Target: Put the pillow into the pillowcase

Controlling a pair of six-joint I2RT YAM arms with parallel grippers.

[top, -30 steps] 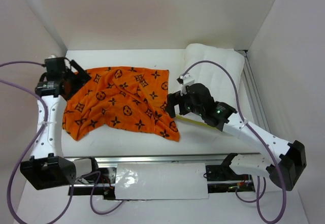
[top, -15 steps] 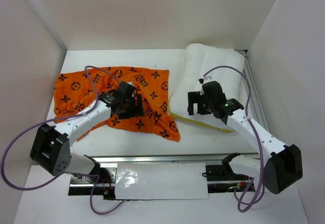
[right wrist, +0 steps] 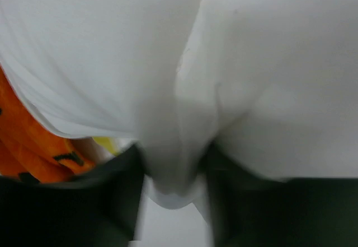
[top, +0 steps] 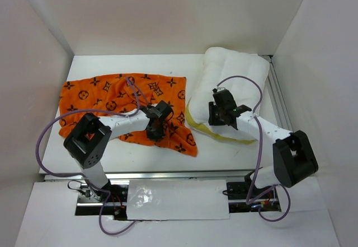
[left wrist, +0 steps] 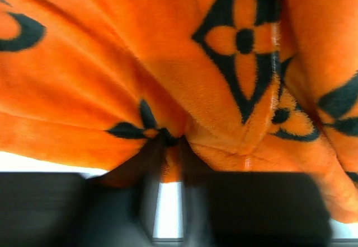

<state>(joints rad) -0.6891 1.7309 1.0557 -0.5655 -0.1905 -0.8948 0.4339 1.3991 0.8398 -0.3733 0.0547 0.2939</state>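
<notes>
Top view: the left pincer [top: 154, 130] is planted on the near right part of the pillowcase [top: 112, 98], and most of the orange cloth spreads off to its left and beyond it on the table [top: 168, 153]. The right pincer [top: 217, 114] sits on the pillow [top: 238, 73] by its near left edge, with the rest of the pillow beyond it and to its right. The pillow is fully outside the case.

Left wrist: the pincer [left wrist: 168, 146] is narrow, with a bunched fold of pillowcase [left wrist: 168, 62] caught between the fingers.

Right wrist: the pincer [right wrist: 176, 168] is squeezed onto a ridge of white pillow [right wrist: 263, 62]. A bit of orange pillowcase [right wrist: 28, 146] peeks in on its left.
</notes>
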